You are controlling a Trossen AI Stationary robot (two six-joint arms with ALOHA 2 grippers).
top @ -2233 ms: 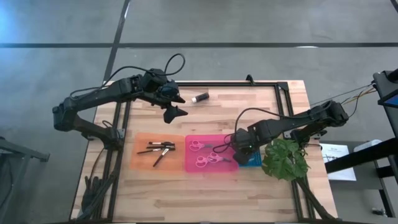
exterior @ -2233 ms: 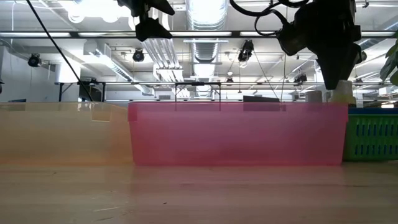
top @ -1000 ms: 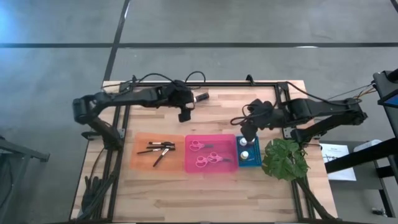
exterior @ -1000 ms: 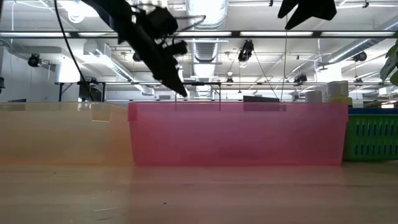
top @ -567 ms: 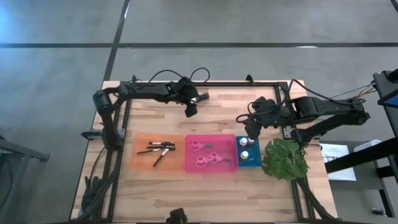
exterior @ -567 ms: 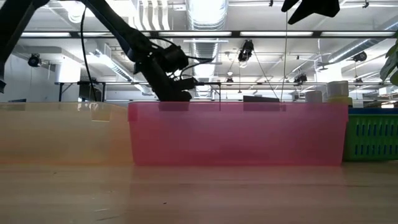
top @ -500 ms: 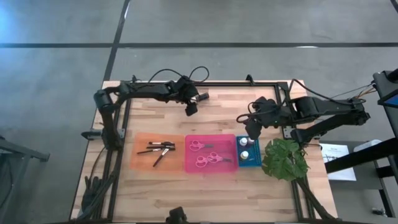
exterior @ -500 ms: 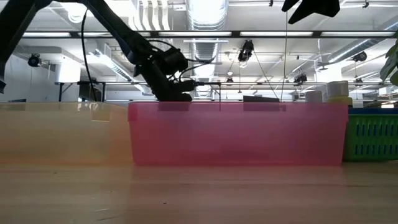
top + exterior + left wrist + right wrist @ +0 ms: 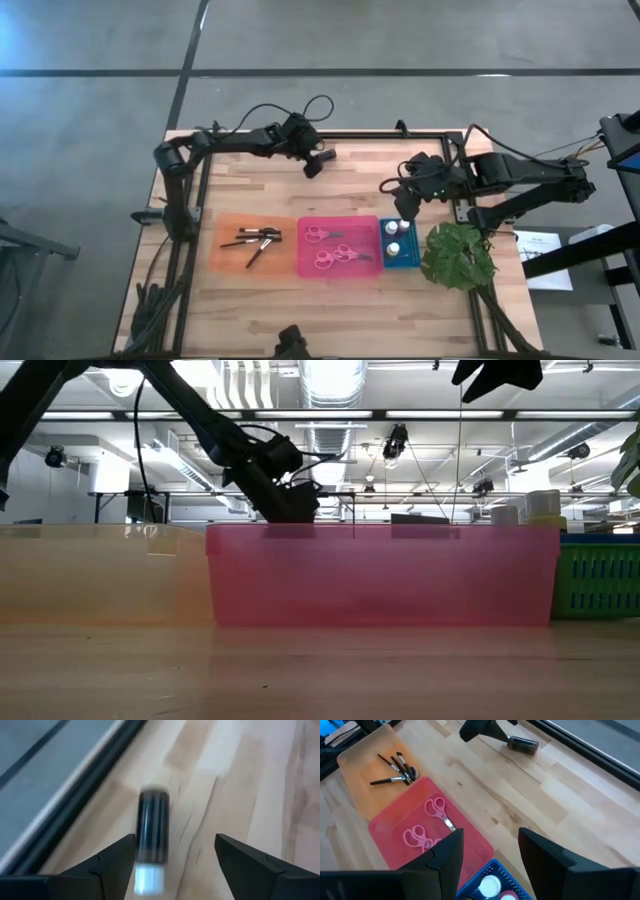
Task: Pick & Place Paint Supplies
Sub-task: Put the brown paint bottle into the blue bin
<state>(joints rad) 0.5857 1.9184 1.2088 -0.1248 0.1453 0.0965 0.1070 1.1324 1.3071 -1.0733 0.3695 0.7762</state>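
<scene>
A small black paint bottle (image 9: 151, 832) with a white cap lies on its side on the wood near the table's far edge. My left gripper (image 9: 175, 857) is open and low over it, one finger on either side; the high view shows the gripper (image 9: 314, 166) covering most of the bottle. My right gripper (image 9: 487, 852) hangs open and empty above the blue basket (image 9: 402, 256), which holds white-capped bottles (image 9: 393, 247). Thin brushes (image 9: 255, 240) lie in the orange tray (image 9: 225, 262). Three pink scissors (image 9: 330, 246) lie in the pink tray (image 9: 340, 270).
The three trays stand side by side across the table's middle. A green leafy plant (image 9: 458, 256) sits right of the blue basket. A black frame rail (image 9: 380, 136) runs along the far edge just behind the bottle. Bare wood lies between the bottle and the trays.
My left gripper has swung toward the table's far edge and slightly right, come down and rolled a little, ending low over the black bottle with its fingers still apart. The bottle has stayed in place.
</scene>
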